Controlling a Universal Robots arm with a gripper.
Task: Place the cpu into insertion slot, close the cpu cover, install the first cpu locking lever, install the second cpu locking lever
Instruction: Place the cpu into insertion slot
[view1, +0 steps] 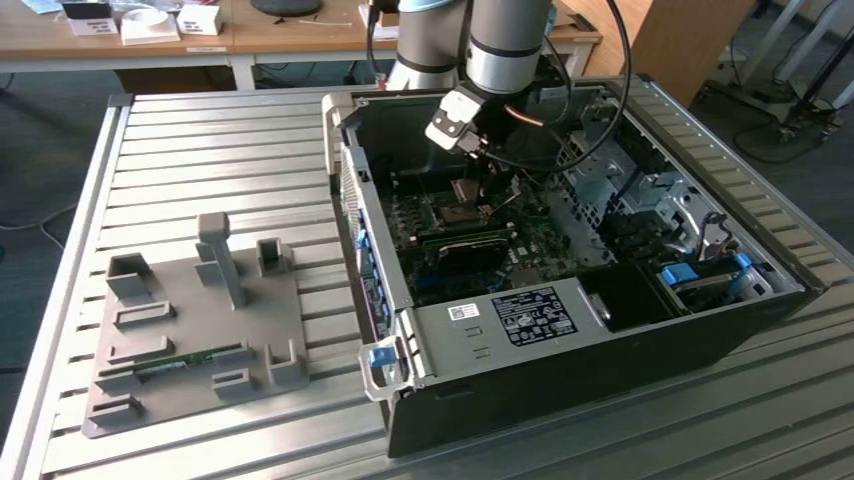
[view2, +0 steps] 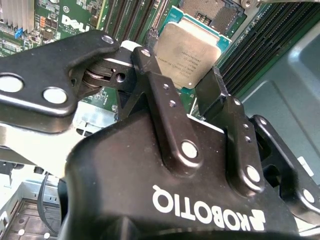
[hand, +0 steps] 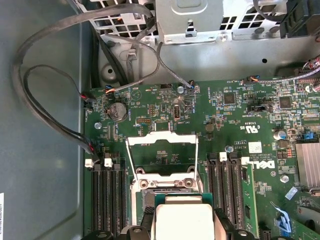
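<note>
The cpu, a flat square chip with a pale silvery top, sits between my gripper's black fingers, which are shut on its edges. In the first wrist view the cpu hangs just short of the insertion slot. The cpu cover, a silvery open frame, stands swung up beyond the slot, with thin wire levers along its sides. In the exterior view my gripper reaches down into the open computer case over the slot.
Black memory slots flank the socket on both sides. Loose cables loop along the case wall. A finned heatsink is on the board. A grey fixture plate lies on the slatted table at the exterior view's left.
</note>
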